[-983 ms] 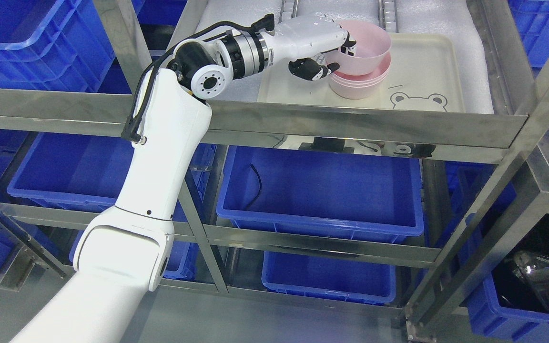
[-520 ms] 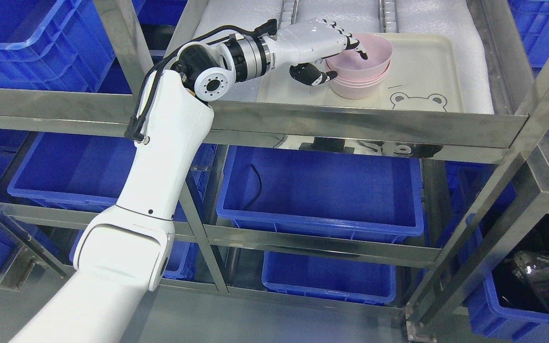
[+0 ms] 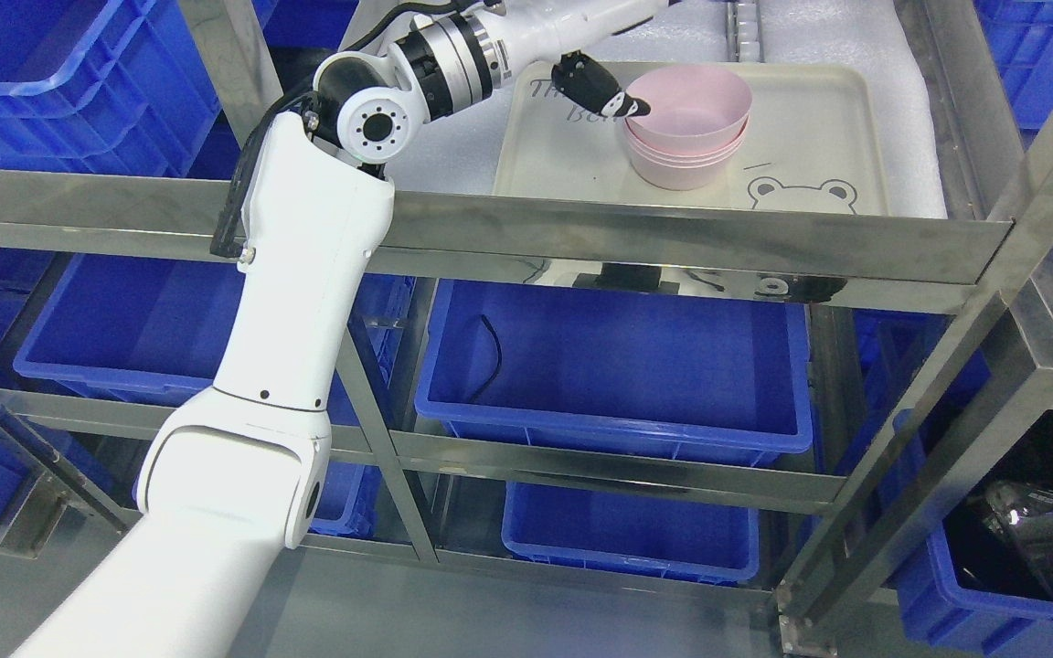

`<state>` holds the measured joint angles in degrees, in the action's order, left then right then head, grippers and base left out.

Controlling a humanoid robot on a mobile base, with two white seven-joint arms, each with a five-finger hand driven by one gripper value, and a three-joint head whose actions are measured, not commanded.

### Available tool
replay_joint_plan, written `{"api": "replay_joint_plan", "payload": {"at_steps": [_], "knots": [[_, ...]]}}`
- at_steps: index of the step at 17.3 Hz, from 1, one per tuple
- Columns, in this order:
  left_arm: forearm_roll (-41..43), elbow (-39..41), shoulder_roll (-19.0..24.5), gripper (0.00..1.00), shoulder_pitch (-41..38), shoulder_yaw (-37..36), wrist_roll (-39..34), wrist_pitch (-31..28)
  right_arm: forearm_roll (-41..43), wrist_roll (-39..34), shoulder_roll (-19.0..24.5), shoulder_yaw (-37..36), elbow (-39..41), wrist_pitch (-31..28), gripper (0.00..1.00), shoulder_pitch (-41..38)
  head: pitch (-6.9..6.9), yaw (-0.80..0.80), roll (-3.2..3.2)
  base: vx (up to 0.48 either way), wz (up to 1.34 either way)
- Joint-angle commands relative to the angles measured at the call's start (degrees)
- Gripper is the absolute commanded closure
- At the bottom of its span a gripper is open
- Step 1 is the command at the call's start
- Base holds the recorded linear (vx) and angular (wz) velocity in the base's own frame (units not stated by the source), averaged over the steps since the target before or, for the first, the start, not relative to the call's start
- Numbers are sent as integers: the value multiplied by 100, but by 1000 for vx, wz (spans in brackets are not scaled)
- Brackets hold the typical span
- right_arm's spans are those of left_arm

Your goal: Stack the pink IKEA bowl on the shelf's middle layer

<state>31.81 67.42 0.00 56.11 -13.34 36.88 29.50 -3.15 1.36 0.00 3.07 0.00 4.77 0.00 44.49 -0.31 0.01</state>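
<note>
Nearest, at the lower left of the frame, the white left arm rises from the bottom edge and climbs past the steel shelf rail that crosses the picture's middle. Behind and below that rail sit blue bins: one large blue bin at centre, a smaller one under it, another behind the arm at left, and a fourth at the lower right corner holding something dark that I cannot make out.

Above the rail, on the shelf layer in the upper half of the frame, lies one cream tray with a bear face printed at its lower right. On the tray stands a single stack of pink bowls — the rims suggest three or four nested bowls, though the exact count cannot be told. The top bowl sits level in the stack.

The left hand reaches in at the top centre, partly cut off by the frame's upper edge. Only its dark thumb shows clearly, its tip just beside the top bowl's left rim — it grips nothing visible, but whether the other fingers are spread or curled cannot be told.
</note>
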Motion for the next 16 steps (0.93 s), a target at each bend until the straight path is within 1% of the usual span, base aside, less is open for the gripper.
{"api": "replay_joint_plan", "payload": {"at_steps": [1, 2, 3, 5, 7, 9, 12, 13, 14, 16], "knots": [[-2221, 999, 100, 17, -126, -492, -285, -557, -1, 13, -100, -8, 100, -3, 0, -132, 0, 0, 0, 0, 0], [-2345, 1184, 100, 17, -239, -834, -478, -716, -1, 13, -100, -8, 100, -3, 0, -132, 0, 0, 0, 0, 0], [-2346, 1316, 100, 17, -458, -1237, -732, -726, -1, 13, -100, -8, 100, -3, 0, -132, 0, 0, 0, 0, 0], [-2346, 1632, 100, 16, -1133, -2046, -1443, -691, -1, 13, -100, 1, 100, -3, 0, -132, 0, 0, 0, 0, 0], [-2329, 1809, 100, 17, -1880, -2645, -1570, -534, -1, 13, -100, 1, 100, -3, 0, -132, 0, 0, 0, 0, 0], [-2058, 1810, 100, 18, -2575, -2779, -1448, -78, -1, 13, -100, 1, 100, -3, 0, -132, 0, 0, 0, 0, 0], [-1749, 1792, 100, 18, -3429, -2762, -273, 582, -1, 13, -100, 1, 100, -3, 0, -132, 0, 0, 0, -11, 0], [-1740, 1783, 100, 18, -3579, -2710, -121, 653, -1, 13, -100, 1, 100, -3, 0, -132, 0, 0, 0, -40, 0], [-1740, 1766, 100, 17, -3772, -2605, -119, 680, -1, 13, -100, 1, 100, -3, 0, -132, 0, 0, 0, -40, 0], [-1748, 1731, 100, 17, -4386, -2367, -111, 750, -1, 13, -100, 1, 100, -3, 0, -132, 0, 0, 0, -78, 0]]}}
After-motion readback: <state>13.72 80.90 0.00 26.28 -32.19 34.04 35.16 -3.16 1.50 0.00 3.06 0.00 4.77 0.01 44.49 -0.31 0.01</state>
